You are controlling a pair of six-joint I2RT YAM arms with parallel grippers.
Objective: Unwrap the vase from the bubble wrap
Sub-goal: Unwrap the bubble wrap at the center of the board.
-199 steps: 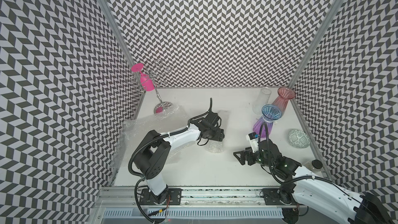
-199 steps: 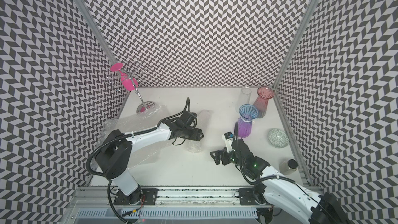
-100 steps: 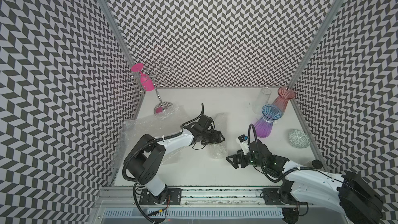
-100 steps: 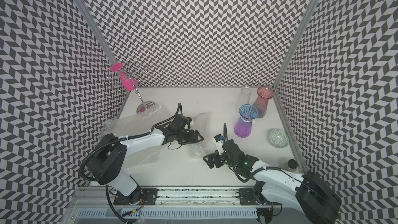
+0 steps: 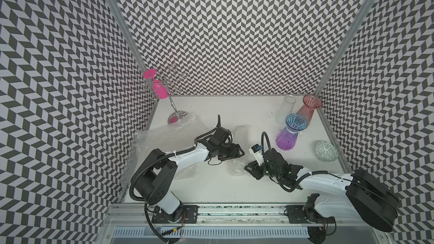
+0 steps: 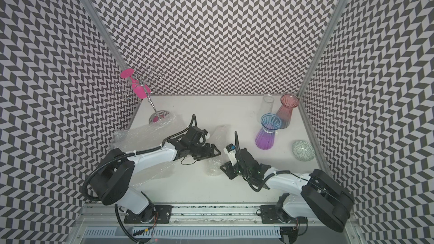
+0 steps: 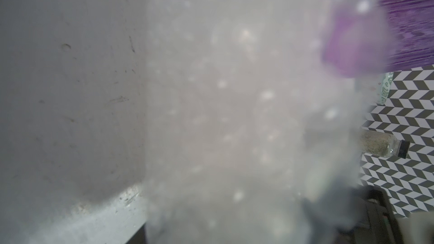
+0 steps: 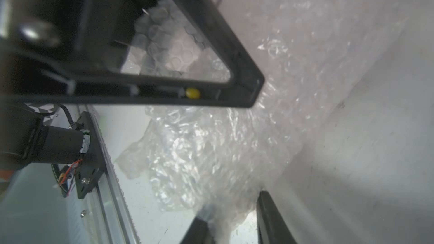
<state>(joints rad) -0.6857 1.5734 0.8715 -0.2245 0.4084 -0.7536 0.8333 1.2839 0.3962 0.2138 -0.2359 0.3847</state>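
Note:
A bundle of bubble wrap (image 5: 237,171) (image 6: 212,169) lies mid-table, and the vase inside it does not show through. My left gripper (image 5: 238,154) (image 6: 215,152) straddles the bundle's middle, jaws closed on its wide body. In the left wrist view, blurred bubble wrap (image 7: 234,113) fills most of the picture. My right gripper (image 5: 246,169) (image 8: 232,226) sits at the bundle's near end with a crumpled tail of wrap (image 8: 211,160) pinched between its narrowed fingers (image 8: 270,217).
Loose bubble wrap sheets (image 5: 159,142) lie at the left under my left arm. A purple-blue vase (image 5: 287,137), pink vase (image 5: 307,109) and clear glass (image 5: 285,111) stand back right. A patterned bowl (image 5: 326,151) is at the right edge, a wire rack with a pink glass (image 5: 162,88) back left.
My right arm slid left to the bundle's near end and its jaws narrowed from wide open onto the wrap. My left gripper came a little nearer with the bundle.

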